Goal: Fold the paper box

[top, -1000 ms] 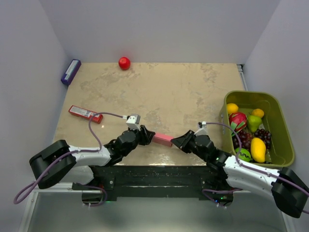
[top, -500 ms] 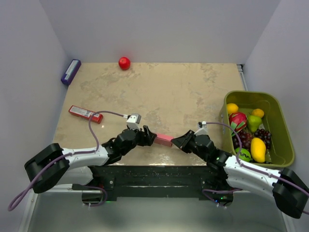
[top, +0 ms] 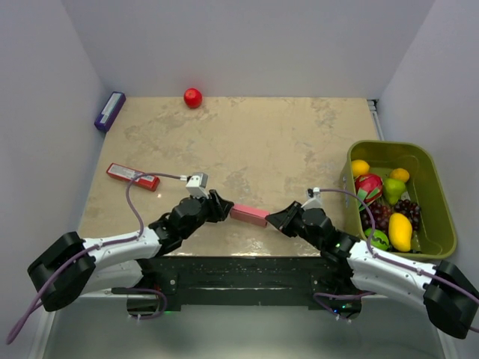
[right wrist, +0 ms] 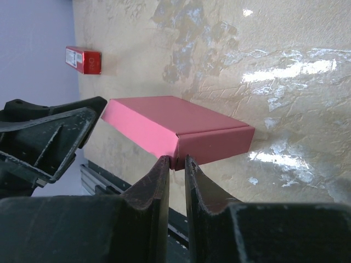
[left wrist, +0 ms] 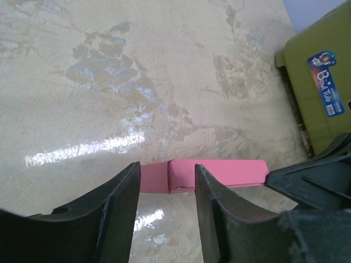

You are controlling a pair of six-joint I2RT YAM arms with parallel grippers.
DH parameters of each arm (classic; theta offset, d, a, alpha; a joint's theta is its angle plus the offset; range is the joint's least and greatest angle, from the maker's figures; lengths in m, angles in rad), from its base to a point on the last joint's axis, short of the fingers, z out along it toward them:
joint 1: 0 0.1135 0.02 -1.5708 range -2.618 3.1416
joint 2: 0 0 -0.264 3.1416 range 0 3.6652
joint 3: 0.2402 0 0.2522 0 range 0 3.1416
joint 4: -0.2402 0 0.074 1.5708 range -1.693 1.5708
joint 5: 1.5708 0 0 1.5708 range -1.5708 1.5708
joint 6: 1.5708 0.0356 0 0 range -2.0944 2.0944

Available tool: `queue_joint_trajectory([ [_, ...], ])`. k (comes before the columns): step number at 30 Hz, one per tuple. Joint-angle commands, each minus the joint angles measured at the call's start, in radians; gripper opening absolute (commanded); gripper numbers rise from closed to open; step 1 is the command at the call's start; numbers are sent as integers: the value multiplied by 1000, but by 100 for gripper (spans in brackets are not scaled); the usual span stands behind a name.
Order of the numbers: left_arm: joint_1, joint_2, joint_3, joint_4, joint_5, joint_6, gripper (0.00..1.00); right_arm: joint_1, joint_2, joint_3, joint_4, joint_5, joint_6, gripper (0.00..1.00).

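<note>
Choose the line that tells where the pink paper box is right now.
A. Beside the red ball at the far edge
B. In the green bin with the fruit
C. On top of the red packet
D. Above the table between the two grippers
D: in the top view the paper box is held up above the table near its front edge, with the left gripper at one end and the right gripper at the other.

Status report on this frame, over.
Left tool open at paper box end. Right tool pinching opposite edge. Box looks folded closed. Nothing in the way.
</note>
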Motion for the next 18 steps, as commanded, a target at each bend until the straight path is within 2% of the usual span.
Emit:
queue_joint_trajectory([
  [1,12,23,-22,35,36,-25,48,4,4,-1,-129,44,-34,4],
  [11,23,58,-51,95,58,-38,43,4,-10,-2,-141,43,-33,4],
  [18,26,90,-108,179,99,-56,30,4,1,-1,-135,47,-34,4],
])
